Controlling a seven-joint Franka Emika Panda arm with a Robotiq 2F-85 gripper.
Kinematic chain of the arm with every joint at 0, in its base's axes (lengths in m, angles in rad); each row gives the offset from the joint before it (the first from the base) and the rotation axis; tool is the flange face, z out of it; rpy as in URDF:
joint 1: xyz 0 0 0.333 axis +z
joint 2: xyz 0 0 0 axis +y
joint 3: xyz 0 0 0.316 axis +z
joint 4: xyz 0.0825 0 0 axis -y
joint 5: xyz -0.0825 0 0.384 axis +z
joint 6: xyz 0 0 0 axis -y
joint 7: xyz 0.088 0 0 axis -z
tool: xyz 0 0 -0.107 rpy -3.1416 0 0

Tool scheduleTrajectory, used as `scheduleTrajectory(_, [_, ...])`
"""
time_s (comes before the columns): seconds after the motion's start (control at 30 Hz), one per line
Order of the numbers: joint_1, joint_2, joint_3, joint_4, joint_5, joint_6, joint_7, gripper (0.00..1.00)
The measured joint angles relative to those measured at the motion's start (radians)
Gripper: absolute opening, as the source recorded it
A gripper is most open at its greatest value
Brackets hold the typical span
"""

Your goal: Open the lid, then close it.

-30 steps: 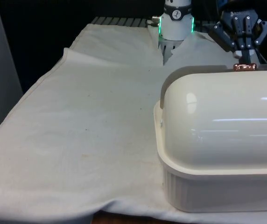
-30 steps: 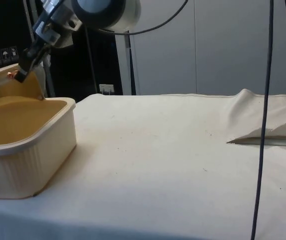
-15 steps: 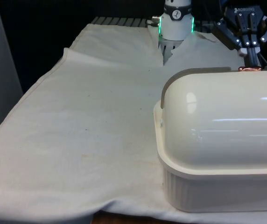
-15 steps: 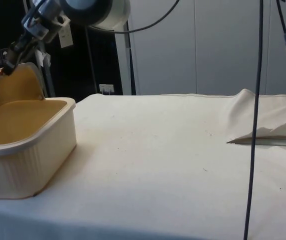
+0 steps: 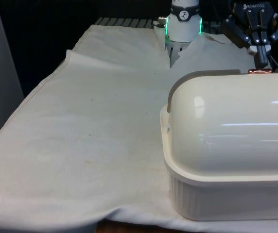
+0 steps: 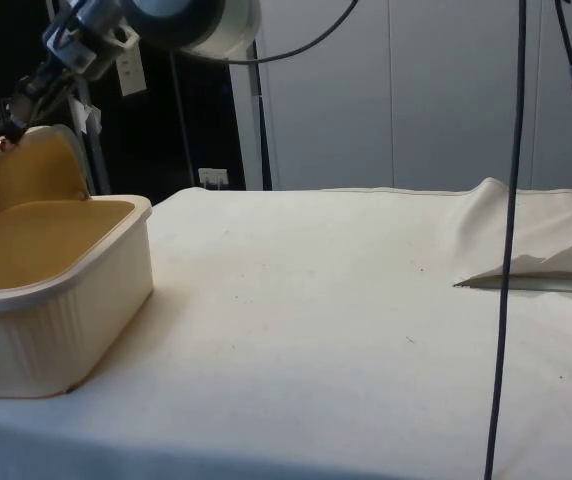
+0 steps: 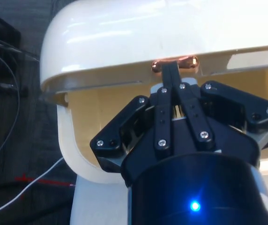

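A cream bread box [image 5: 226, 160] stands at the front view's right, its domed roll-top lid [image 5: 236, 116] turned toward that camera. In the side view the box [image 6: 61, 300] shows its tan inside, with the lid [image 6: 36, 170] rolled up and back. A small copper handle [image 5: 259, 71] sits on the lid's top edge. My black gripper [image 5: 260, 62] comes down onto it from above, shut on the handle [image 7: 175, 63]. The side view has the gripper [image 6: 11, 128] at the lid's raised edge, over the handle [image 6: 1, 144].
The white cloth [image 5: 90, 131] covers the table and lies wrinkled near the robot's base [image 5: 183, 24]. A raised fold of cloth [image 6: 531, 235] lies at the side view's right. Black cables [image 6: 511, 220] hang in front of it.
The gripper has carried the copper handle up and back, rolling the lid further open. In the last half second it has hardly moved.
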Motion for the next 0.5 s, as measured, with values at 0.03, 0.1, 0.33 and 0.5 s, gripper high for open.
scheduleTrajectory(0.03, [-0.001,-0.004,0.0,0.0,0.0,0.001,0.001,0.0])
scheduleTrajectory(0.1, [-0.001,-0.008,0.0,-0.001,0.001,0.002,0.001,0.0])
scheduleTrajectory(0.33, [-0.002,-0.031,0.0,-0.004,0.001,0.004,0.006,0.0])
scheduleTrajectory(0.5, [-0.001,-0.028,0.003,0.002,0.001,0.016,0.009,0.0])
